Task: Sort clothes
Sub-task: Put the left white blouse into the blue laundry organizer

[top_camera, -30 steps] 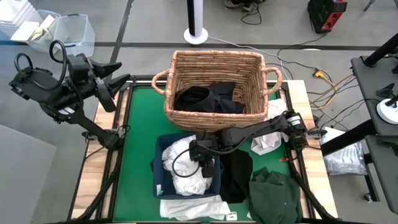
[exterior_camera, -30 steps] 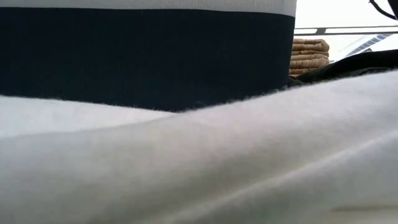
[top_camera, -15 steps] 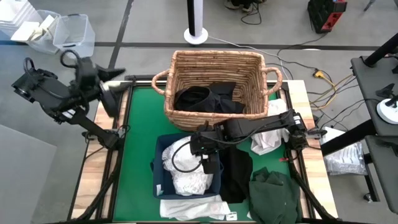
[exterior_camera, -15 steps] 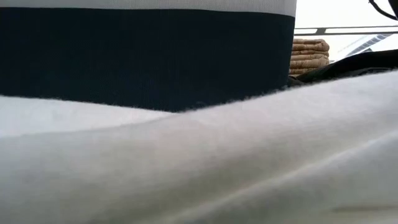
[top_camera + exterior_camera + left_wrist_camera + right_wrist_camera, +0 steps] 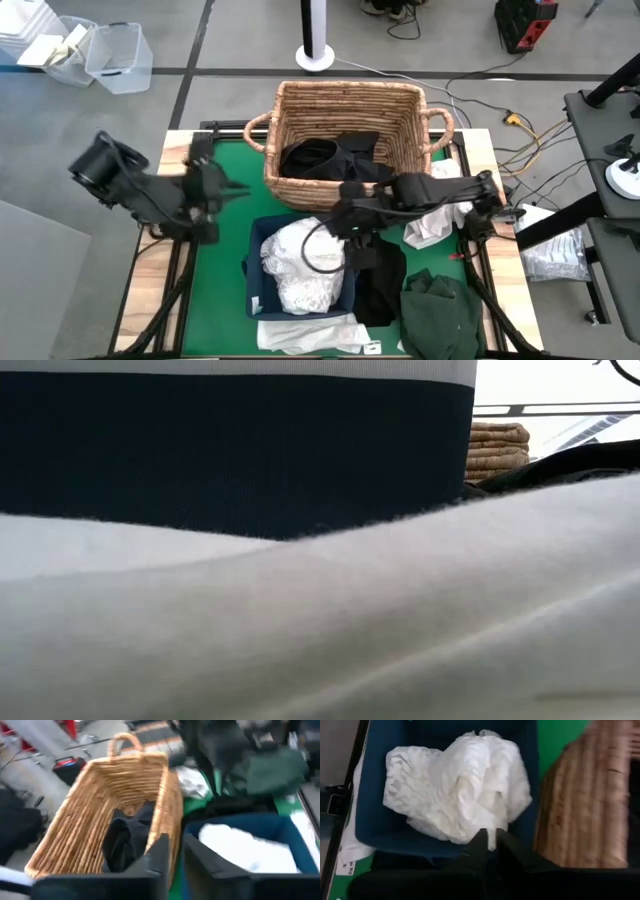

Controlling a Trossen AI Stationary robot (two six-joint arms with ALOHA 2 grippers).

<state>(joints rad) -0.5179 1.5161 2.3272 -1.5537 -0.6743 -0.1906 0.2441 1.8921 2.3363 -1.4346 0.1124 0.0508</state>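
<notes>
The tan wicker basket (image 5: 345,90) at the table's far side holds black garments (image 5: 335,160). The navy bin (image 5: 254,262) in front of it holds white garments (image 5: 300,265), which also show in the right wrist view (image 5: 460,790). A black garment (image 5: 385,285), a dark green one (image 5: 440,310) and a white one (image 5: 430,225) lie on the mat to the bin's right. Another white one (image 5: 305,335) lies at the near edge. My right gripper (image 5: 350,225) is shut and empty above the bin's far right corner. My left gripper (image 5: 215,185) is shut and empty, left of the basket.
The green mat (image 5: 225,250) is bare left of the bin. In the low view a white cloth (image 5: 320,630) fills the foreground, with the bin's wall (image 5: 230,450) and the basket (image 5: 497,450) behind it. Clear plastic boxes (image 5: 110,55) stand on the floor at far left.
My left arm has swung from beyond the table's far left corner down and toward the right, and now stands over the mat beside the basket. My right gripper has drawn back from the middle of the bin toward its far right corner. The white garments stay in the bin.
</notes>
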